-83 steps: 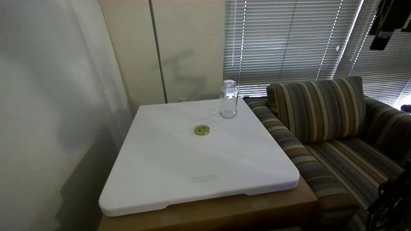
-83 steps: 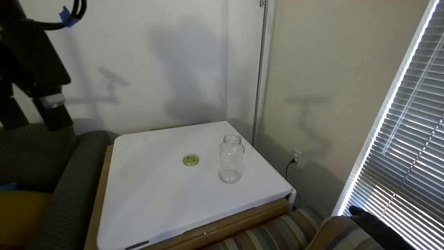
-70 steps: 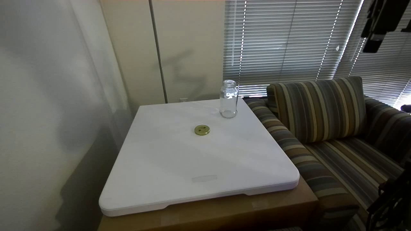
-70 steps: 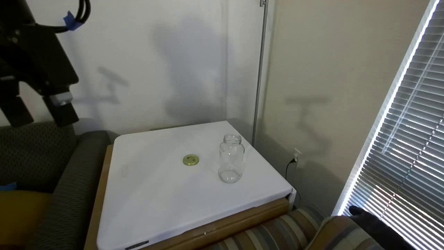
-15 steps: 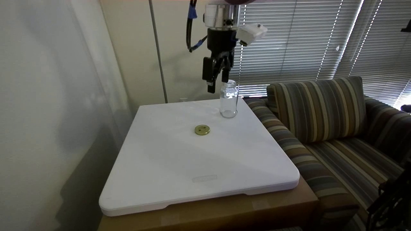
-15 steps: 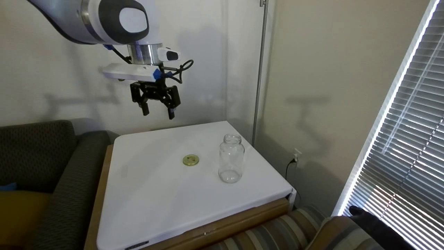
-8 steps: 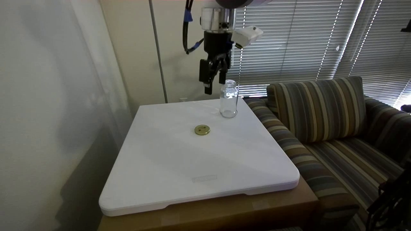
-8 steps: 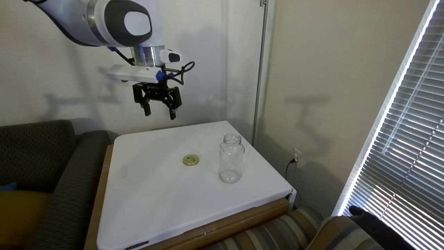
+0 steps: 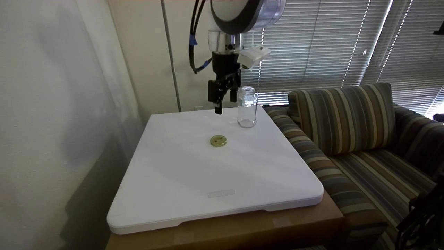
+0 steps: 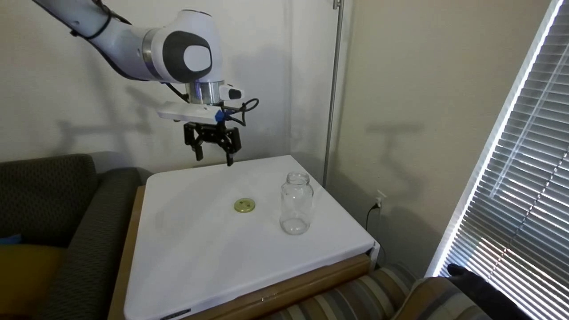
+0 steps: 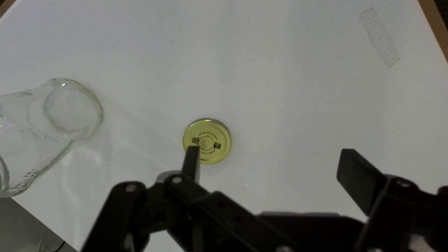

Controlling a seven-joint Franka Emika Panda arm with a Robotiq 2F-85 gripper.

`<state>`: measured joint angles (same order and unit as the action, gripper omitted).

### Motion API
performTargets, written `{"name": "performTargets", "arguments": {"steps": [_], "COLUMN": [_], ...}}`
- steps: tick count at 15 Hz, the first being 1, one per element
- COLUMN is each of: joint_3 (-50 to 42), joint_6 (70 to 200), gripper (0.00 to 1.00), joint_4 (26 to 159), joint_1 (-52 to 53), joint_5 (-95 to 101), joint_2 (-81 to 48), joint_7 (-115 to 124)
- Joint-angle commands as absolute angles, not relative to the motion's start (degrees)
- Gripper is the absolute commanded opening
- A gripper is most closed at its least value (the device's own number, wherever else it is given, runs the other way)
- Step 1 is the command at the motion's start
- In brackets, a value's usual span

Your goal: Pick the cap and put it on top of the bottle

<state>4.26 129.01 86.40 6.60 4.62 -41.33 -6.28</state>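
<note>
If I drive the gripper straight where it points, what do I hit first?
Likely the white tabletop, below the open gripper. One finger overlaps the cap in the wrist view, so it might touch that first; depth is unclear.

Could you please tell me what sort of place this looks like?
Probably a living room or similar lounge, judging by the striped armchair, the window blinds behind it, and the dark padded seat. Whether it is in a home, I cannot tell.
</note>
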Motion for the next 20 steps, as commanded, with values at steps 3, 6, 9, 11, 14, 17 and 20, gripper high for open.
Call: {"name": "performTargets", "arguments": {"steps": [3, 6, 9, 11, 14, 17, 20], "joint_3": [3.22, 3.44, 2.99, 3.21, 3.26, 3.05, 3.36], "joint_6": [125.84, 125.6, 123.88, 126.81, 126.83, 127.0, 125.35], "gripper": [1.0, 1.0, 1.0, 1.0, 1.0, 1.0, 1.0], "joint_4": [77.12, 73.72, 67.85, 72.15, 72.2, 72.16, 67.9], "joint_1": [7.03, 6.51, 5.76, 6.5, 6.81, 7.08, 6.36], "joint_5": [5.03, 4.03, 3.77, 4.35, 4.38, 4.79, 4.23], "joint_2": [-50.77, -54.67, -58.22, -56.19, -56.26, -56.41, -59.04], "joint_7": [-5.07, -4.25, -4.04, -4.0, -3.98, -4.2, -5.06]}}
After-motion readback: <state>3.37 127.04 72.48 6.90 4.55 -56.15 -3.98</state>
